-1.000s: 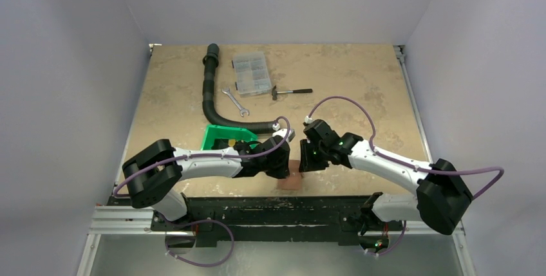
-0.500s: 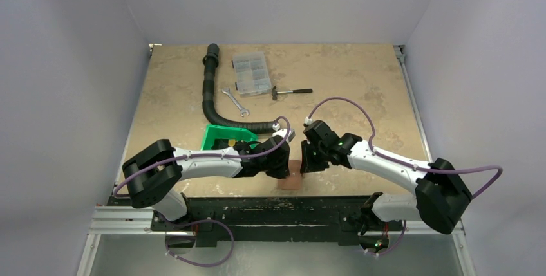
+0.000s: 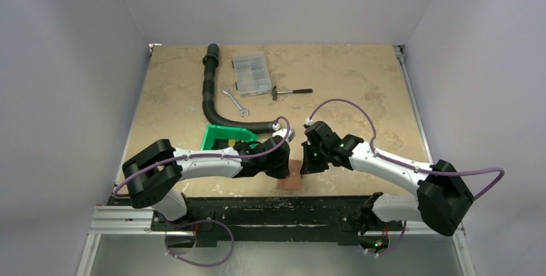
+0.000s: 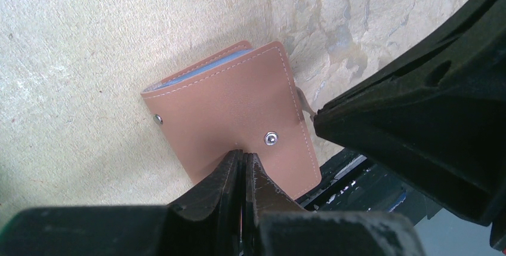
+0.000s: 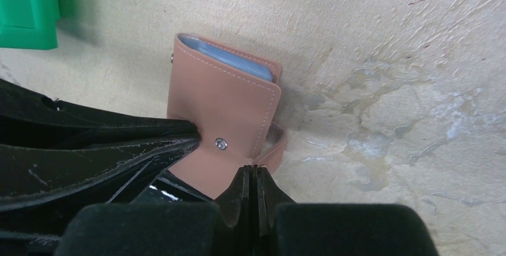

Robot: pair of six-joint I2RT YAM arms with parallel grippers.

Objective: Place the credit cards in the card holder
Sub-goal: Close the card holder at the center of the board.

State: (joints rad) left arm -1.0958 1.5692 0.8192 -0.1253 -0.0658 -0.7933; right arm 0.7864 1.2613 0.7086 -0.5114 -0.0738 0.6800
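At the near edge of the beige stone-patterned tabletop point(image 3: 360, 70) lies the small reddish-brown folded leather card holder point(image 4: 227, 113), grey-blue pockets peeping from its far edge. The left end effector point(image 4: 241, 162) is closed tight with nothing clamped, its point resting on the holder's face just beside the snap stud point(image 4: 271, 138). The right end effector point(image 5: 253, 173), closed on the holder's strap, meets the right edge (probably both are pinning or prising it). No loose cards show. Beyond, left, sits the green plastic bin point(image 3: 222, 136).

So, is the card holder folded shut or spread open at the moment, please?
Folded shut: the card holder lies with its brown cover over the grey-blue pockets, only their edge showing. Whether it is clasped, I cannot tell.
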